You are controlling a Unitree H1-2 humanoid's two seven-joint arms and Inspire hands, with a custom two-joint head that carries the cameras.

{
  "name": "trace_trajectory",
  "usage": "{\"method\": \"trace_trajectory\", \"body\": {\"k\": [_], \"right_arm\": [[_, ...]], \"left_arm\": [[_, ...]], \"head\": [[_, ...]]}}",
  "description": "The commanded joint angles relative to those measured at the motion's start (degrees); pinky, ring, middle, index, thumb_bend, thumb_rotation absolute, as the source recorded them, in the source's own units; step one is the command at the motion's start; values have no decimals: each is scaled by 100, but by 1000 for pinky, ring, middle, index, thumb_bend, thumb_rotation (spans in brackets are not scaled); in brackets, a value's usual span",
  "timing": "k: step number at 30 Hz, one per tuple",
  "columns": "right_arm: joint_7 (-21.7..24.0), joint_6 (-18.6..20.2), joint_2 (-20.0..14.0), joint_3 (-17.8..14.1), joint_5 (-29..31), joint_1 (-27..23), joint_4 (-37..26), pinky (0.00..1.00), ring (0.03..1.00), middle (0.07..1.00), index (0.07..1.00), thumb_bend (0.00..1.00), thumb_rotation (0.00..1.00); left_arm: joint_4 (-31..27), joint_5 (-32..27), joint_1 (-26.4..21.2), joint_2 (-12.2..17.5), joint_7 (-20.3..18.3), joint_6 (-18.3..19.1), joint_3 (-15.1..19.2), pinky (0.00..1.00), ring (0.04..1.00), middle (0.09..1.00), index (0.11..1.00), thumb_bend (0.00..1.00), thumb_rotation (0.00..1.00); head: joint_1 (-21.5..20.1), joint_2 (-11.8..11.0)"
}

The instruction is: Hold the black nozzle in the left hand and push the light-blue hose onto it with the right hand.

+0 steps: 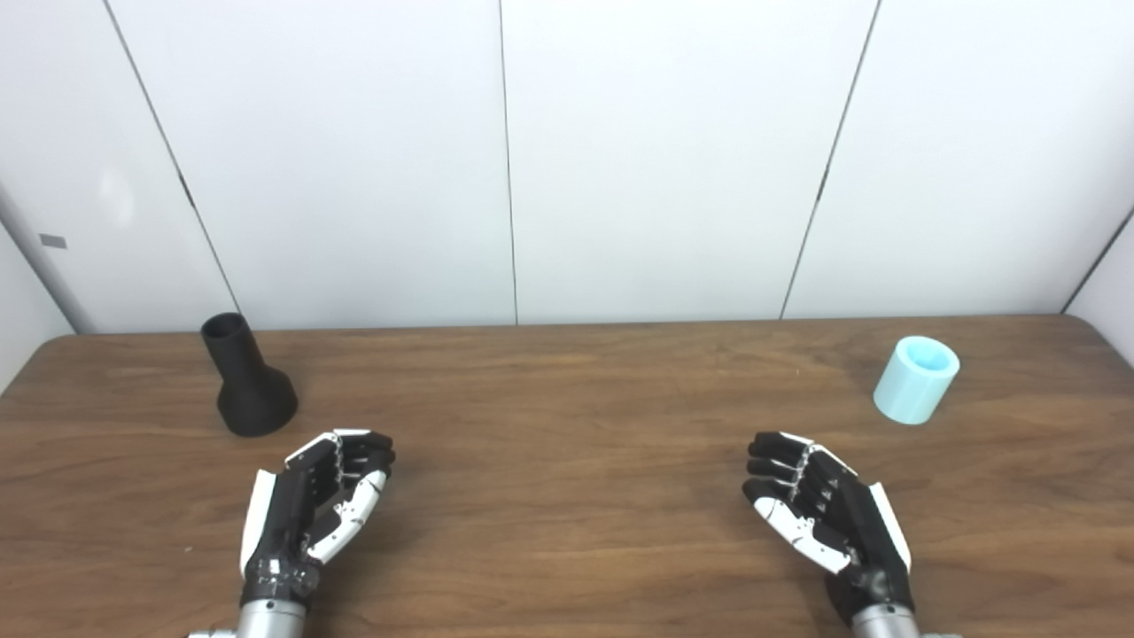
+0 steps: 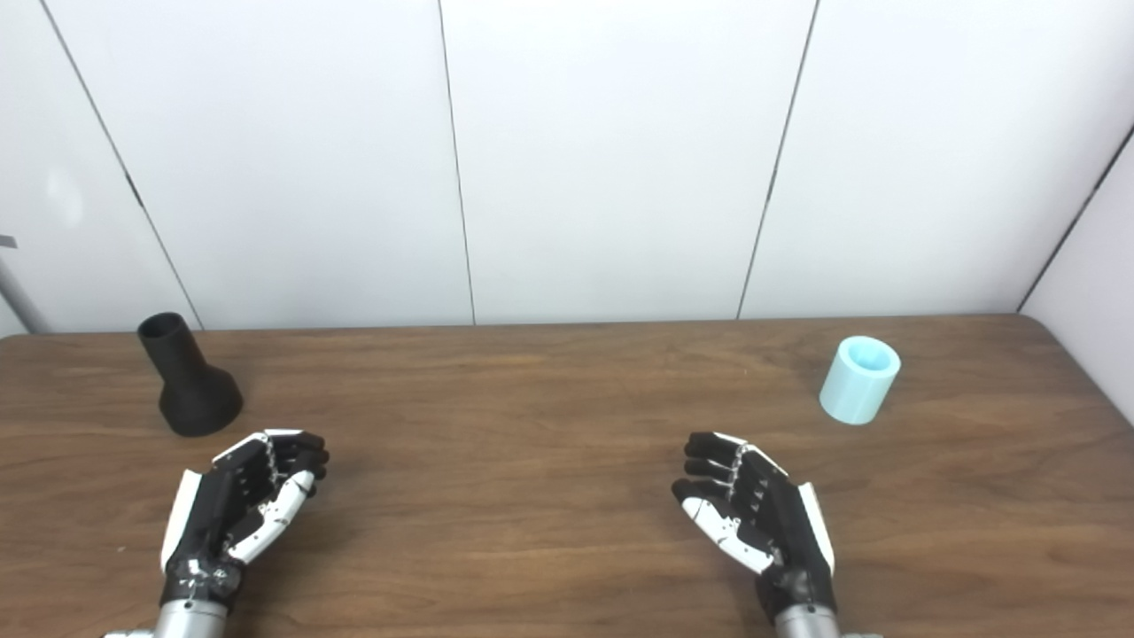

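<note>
The black nozzle [image 1: 247,379] stands upright on its wide base at the far left of the wooden table [image 1: 567,496], narrow open end up. The light-blue hose piece [image 1: 916,379], a short open cylinder, stands at the far right. My left hand [image 1: 317,507] is open and empty, palm inward, near the front edge just right of and in front of the nozzle, not touching it. My right hand [image 1: 824,514] is open and empty, in front of and left of the hose, well apart from it.
White wall panels [image 1: 567,159] rise directly behind the table's back edge. The table's rounded far corners show at left and right.
</note>
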Motion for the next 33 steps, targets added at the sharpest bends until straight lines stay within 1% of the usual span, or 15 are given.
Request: {"method": "trace_trajectory", "body": {"k": [1, 7, 13, 19, 24, 29, 33], "right_arm": [[25, -162, -46, -25, 17, -74, -101, 629, 691, 698, 663, 289, 199], [13, -137, -38, -30, 15, -72, -114, 625, 688, 698, 663, 289, 191], [24, -180, -39, -30, 32, -77, -93, 628, 691, 697, 661, 289, 185], [11, -195, -46, -41, 21, -88, -50, 624, 687, 694, 660, 284, 178], [12, -152, -41, -41, 30, -82, -80, 623, 685, 692, 658, 289, 205], [6, -172, -42, -44, 25, -93, -50, 629, 690, 697, 662, 287, 187], [-6, -173, -37, -39, 2, -94, -39, 627, 690, 697, 661, 297, 205]], "left_arm": [[63, -59, 185, -75, -4, 23, -33, 490, 551, 576, 560, 306, 247], [107, -36, 176, -62, -5, -48, -43, 490, 550, 575, 560, 307, 246], [107, -57, 174, -68, -10, -8, -37, 493, 552, 577, 561, 309, 259], [139, -33, 163, -72, 9, -42, -38, 488, 548, 574, 561, 302, 233], [139, -31, 161, -76, 12, -53, -39, 488, 548, 575, 561, 299, 240], [135, -14, 157, -82, 24, -23, -38, 491, 550, 575, 563, 306, 248], [137, -48, 155, -74, 3, -17, -33, 490, 550, 576, 564, 304, 249]], "head": [[-5, -1], [-4, 0], [-7, -4], [-4, -11], [-2, -8], [-1, -12], [-12, -27]]}}
